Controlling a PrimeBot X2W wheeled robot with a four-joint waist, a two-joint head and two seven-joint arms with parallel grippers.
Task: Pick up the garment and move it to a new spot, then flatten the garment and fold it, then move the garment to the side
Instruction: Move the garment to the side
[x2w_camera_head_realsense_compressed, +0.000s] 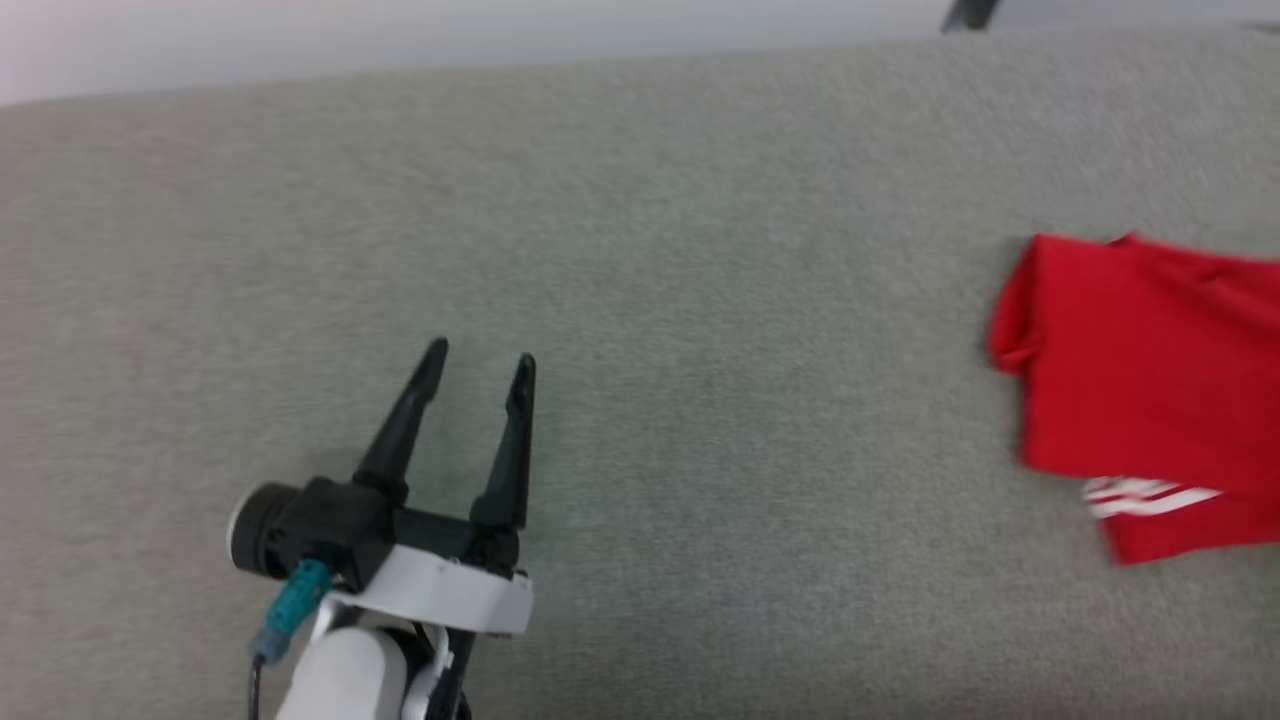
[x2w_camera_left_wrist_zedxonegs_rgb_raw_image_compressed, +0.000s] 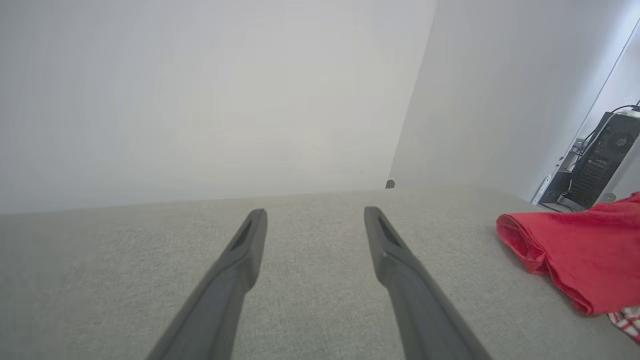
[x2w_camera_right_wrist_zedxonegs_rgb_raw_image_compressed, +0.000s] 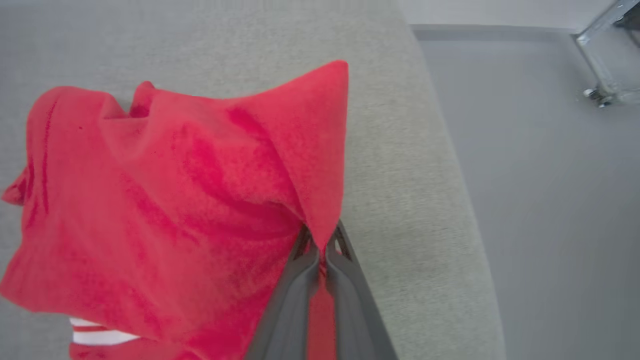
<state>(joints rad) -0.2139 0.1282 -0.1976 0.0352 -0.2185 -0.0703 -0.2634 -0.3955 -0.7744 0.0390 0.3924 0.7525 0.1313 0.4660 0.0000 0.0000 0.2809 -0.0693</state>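
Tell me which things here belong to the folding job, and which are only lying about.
Job: red cloth shirt with white striped trim; right fingers, shut on it; left fingers, open; grey fabric-covered surface.
Lying about: black computer tower; metal frame leg on the floor.

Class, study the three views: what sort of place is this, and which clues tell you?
Probably an indoor lab or test room: a wide grey fabric-covered surface, bare pale walls, and a computer tower with cables beside the wall.
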